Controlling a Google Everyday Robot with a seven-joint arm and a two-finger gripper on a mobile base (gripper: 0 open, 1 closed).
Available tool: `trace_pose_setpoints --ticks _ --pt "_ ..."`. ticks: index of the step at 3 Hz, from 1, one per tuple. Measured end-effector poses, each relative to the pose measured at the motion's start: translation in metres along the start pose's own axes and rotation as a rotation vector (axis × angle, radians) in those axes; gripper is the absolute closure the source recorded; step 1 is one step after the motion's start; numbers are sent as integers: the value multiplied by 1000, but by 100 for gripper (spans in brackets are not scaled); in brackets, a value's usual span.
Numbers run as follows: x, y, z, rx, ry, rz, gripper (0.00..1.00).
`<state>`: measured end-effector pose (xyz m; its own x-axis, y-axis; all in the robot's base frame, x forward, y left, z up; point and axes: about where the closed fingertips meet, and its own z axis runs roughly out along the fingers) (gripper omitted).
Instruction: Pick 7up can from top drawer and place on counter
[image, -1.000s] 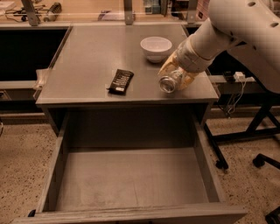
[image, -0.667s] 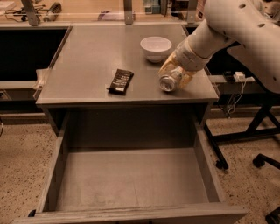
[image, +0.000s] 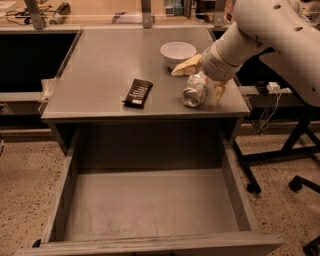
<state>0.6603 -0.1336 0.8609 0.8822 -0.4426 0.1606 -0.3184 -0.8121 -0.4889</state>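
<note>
Gripper (image: 198, 85) at counter (image: 100, 75) right-front, fingers (image: 185, 66) spread, gripping nothing | 7up can (image: 194, 92) lies between them, long axis front-back

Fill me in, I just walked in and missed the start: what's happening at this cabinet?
The robot arm's claw is over the right side of the counter, right at the 7up can. The can lies on its side near the counter's front edge, close to a white bowl. A black snack packet lies further left. Below, the top drawer is pulled open, its bare bottom showing.
</note>
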Motion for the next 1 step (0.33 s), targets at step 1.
trace_pose_setpoints --ticks 1 --pt "0 0 0 0 0 0 0"
